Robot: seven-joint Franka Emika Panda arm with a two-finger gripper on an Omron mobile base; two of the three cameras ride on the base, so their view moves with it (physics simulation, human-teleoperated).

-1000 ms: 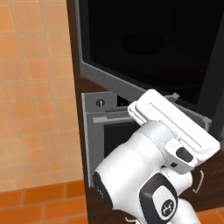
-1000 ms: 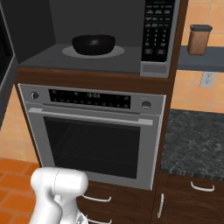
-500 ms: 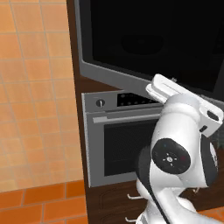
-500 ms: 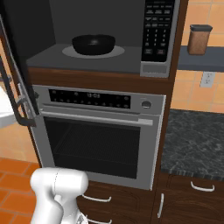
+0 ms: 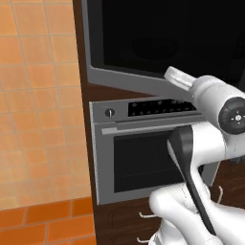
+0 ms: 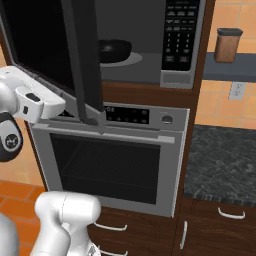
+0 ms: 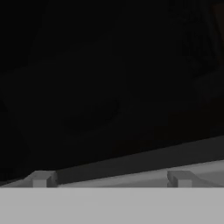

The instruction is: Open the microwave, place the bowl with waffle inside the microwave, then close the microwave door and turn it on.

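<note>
Microwave: one, built into the dark wood cabinet above the oven; cavity partly in sight past the door's edge in the right base view.
Microwave door: one, black glass with grey steel border, swung partway across the cavity; its edge-on side runs down past the oven's top edge. The same door spans the upper left base view, and its glass and lower grey border lie close before the hand view.
Bowl: one, black, shallow, standing inside the microwave cavity on the round turntable plate, half hidden behind the door's edge. Waffle: cannot be made out in the bowl from here.
Keypad: one panel of buttons at the cavity's right.
Gripper: one, pressed up against the door's lower border; two tips stand well apart at the bottom of the hand view with nothing between them, so the claw reads as wide open, holding nothing. The white hand shows at the door's lower edge in the right base view.
Oven: one, steel, with mesh window; two knobs, one at either end of its display strip.
Canister: one, brown with dark lid, on a grey shelf at right.
Countertop: one, dark speckled.
Wall outlet: one
</note>
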